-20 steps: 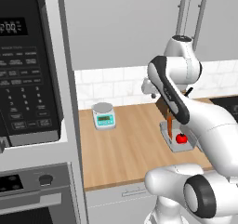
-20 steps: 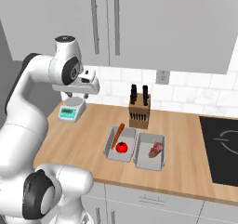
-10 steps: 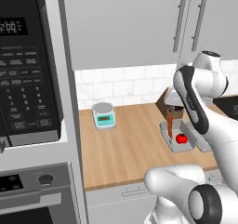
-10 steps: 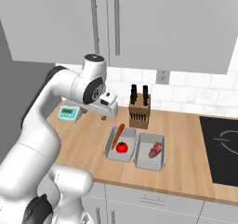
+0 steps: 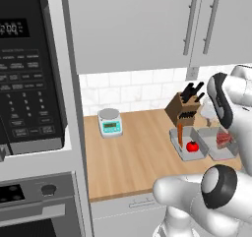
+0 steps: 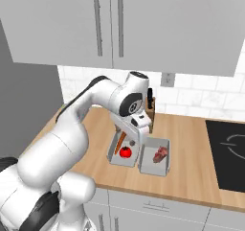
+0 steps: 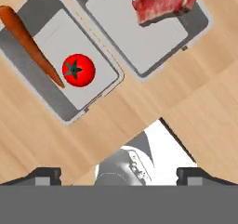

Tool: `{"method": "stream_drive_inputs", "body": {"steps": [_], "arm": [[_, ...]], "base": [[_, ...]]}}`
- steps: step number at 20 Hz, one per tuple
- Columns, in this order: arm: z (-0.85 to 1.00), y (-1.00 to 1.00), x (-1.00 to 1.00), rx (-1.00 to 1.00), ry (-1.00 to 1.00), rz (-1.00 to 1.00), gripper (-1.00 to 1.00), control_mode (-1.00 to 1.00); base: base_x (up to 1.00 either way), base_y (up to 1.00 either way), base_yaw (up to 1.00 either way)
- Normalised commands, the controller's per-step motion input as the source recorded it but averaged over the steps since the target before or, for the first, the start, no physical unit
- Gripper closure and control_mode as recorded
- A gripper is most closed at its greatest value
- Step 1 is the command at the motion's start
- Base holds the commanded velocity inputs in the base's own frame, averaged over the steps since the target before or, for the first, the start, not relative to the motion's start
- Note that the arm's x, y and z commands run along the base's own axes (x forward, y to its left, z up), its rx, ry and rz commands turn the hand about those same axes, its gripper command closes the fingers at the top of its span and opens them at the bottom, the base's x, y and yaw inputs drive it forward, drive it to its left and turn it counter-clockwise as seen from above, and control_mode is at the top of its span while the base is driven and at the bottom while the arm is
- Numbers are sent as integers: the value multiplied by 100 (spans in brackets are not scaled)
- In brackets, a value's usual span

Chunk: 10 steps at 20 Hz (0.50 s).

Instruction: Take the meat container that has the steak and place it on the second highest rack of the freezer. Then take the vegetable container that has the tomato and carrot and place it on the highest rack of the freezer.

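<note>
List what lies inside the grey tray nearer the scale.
Inside the vegetable tray lie a tomato and a carrot, apart. In the right base view the arm covers part of the carrot.

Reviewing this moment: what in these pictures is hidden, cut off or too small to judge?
- Steak: hand view's top edge cuts it; in the left base view the arm covers part of its tray.
- Knife block: mostly behind the arm in the right base view.
- Scale: display too small to read.
- Pincer: open, tips barely show.
</note>
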Motion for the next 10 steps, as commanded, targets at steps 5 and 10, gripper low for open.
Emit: {"method": "stream_drive_inputs", "body": {"steps": [5,10], "arm": [[-63,-98,-12,0,38,-44,-100,-100],[-59,-67,8,0,25,-33,-100,-100]], "base": [[0,0,0],[0,0,0]]}}
